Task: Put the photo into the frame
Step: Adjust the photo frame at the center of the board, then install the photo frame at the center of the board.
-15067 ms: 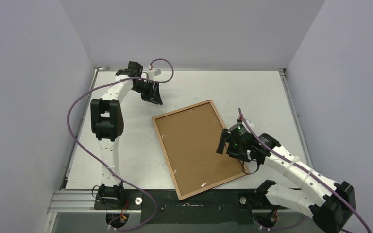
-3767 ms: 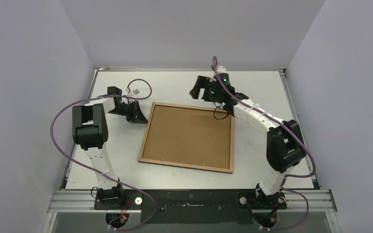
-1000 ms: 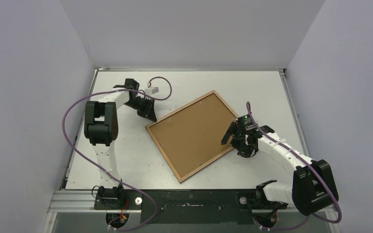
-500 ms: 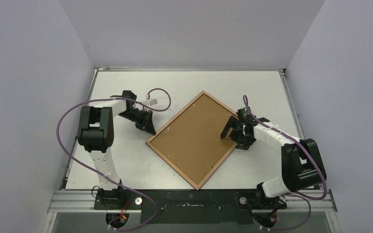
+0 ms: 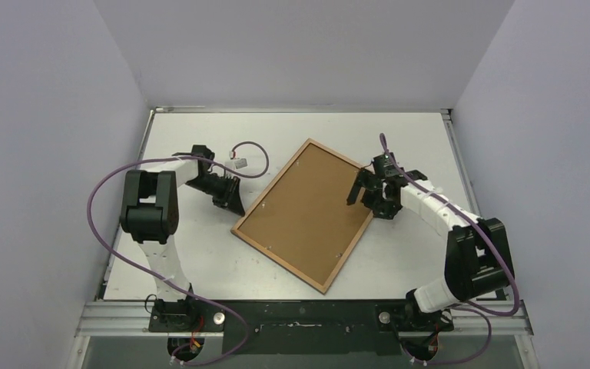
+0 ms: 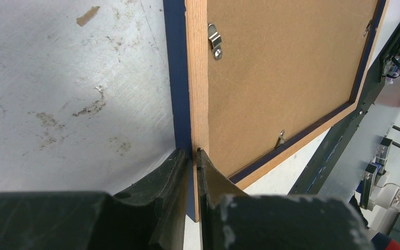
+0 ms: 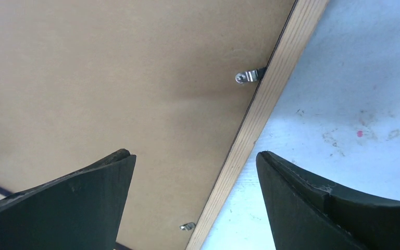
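Observation:
The frame [image 5: 271, 184] lies back side up on the table, turned like a diamond, with its brown backing board [image 5: 303, 211] showing. My left gripper [image 5: 231, 203] is shut on the frame's left corner. In the left wrist view the gripper [image 6: 194, 156] pinches the wood rail [image 6: 197, 78], with the dark blue side to its left. My right gripper [image 5: 359, 194] is open just above the frame's right rail. In the right wrist view the gripper [image 7: 194, 155] straddles that rail [image 7: 271, 94], touching nothing. The photo is not in view.
Small metal clips [image 6: 214, 40] [image 7: 247, 76] hold the backing board in the frame. The left arm's purple cable with a white connector [image 5: 238, 161] loops above the left gripper. Grey walls close in the white table [image 5: 430, 261] on three sides.
The frame has turned counter-clockwise on the table, its top corner swinging left. The right gripper moved up along the right rail, still open. The left gripper moved nearer and closed on the corner.

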Robot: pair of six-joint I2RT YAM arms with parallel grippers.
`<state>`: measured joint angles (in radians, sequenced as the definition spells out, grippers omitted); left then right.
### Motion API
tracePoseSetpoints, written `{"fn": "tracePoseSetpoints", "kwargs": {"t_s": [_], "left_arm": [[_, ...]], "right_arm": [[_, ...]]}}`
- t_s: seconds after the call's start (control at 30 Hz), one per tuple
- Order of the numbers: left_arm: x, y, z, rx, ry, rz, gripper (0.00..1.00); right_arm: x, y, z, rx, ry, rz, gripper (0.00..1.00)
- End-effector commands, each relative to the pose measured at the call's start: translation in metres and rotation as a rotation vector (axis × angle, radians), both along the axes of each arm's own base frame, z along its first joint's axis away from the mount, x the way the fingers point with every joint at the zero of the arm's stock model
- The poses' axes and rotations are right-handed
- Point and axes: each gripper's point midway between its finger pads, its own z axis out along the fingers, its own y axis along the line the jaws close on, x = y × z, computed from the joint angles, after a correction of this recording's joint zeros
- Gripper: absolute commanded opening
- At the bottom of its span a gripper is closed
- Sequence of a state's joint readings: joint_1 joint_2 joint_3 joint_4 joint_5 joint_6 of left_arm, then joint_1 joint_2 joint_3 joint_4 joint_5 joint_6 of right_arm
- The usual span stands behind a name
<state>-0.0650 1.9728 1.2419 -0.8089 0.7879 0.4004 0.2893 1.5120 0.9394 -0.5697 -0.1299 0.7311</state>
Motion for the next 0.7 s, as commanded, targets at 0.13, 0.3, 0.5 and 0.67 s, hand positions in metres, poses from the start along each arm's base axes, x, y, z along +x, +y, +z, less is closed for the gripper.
{"fn": "tracePoseSetpoints", "kwargs": {"t_s": [0.13, 0.3, 0.5, 0.67], "left_arm": [[0.035, -0.007, 0.035, -0.033, -0.098, 0.036, 0.19], [0.041, -0.018, 0.022, -0.012, -0.09, 0.035, 0.28], [0.05, -0.02, 0.01, -0.013, -0.05, 0.063, 0.19], [0.055, -0.026, 0.008, -0.036, -0.046, 0.081, 0.15]], "right_arm": [[0.031, 0.044, 0.083, 0.088, -0.251, 0.1, 0.9], [0.047, 0.132, 0.088, 0.282, -0.341, 0.277, 0.9], [0.059, 0.218, 0.085, 0.381, -0.404, 0.45, 0.9], [0.067, 0.25, 0.078, 0.45, -0.431, 0.526, 0.9]]}}
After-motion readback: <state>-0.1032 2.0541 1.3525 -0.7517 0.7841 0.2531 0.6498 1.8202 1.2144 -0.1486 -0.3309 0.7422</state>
